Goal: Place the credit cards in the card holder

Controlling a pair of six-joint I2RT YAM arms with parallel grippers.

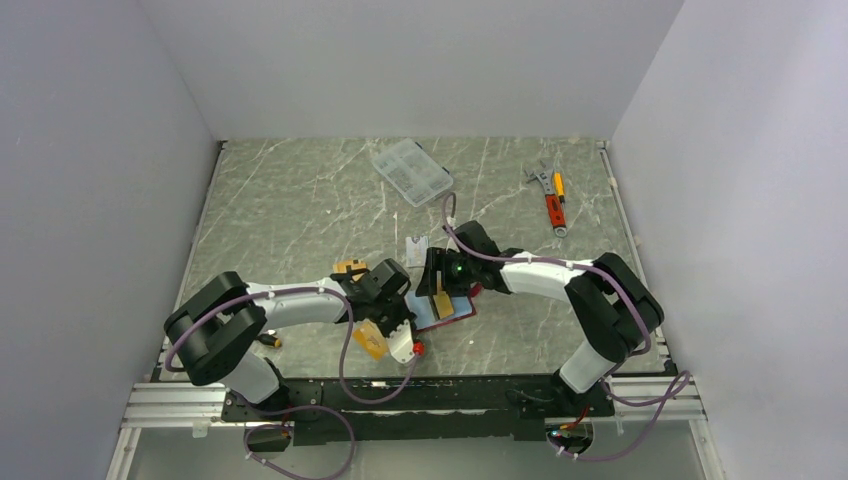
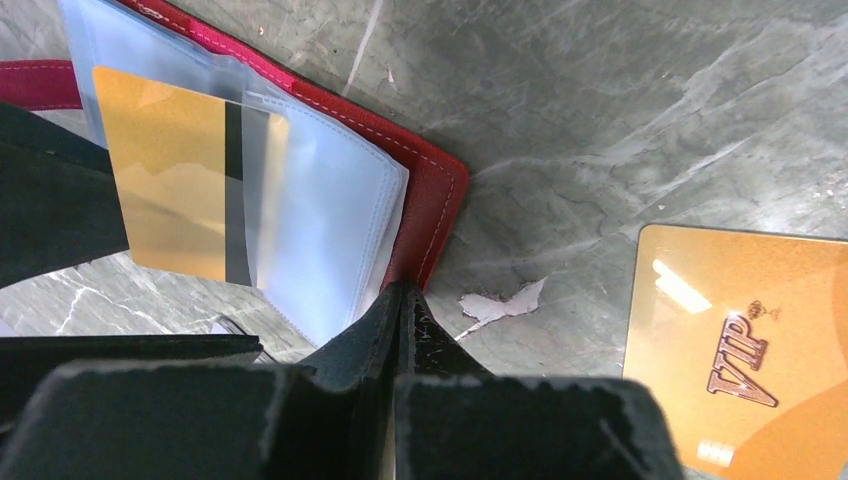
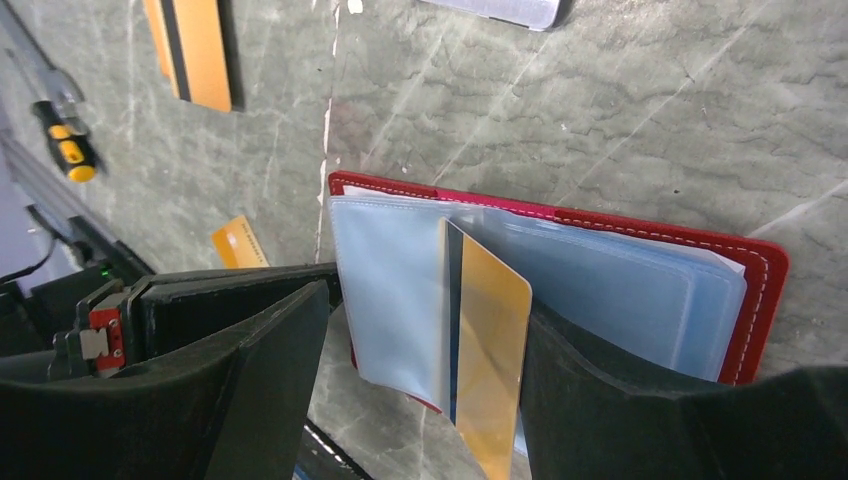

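Card holder (image 3: 765, 300) leather-like; gold card (image 2: 165, 180) glossy plastic.

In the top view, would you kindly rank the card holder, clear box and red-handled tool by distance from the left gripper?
1. card holder, just right of the left gripper.
2. clear box, far centre.
3. red-handled tool, far right.

Soft, even light falls from overhead, and the arms (image 1: 300, 303) cast only faint shadows on the worktop (image 1: 300, 200). From above all looks sharp. Close in, glare streaks the gold VIP card (image 2: 740, 340), and the left fingers (image 2: 200, 420) loom dark and slightly soft.
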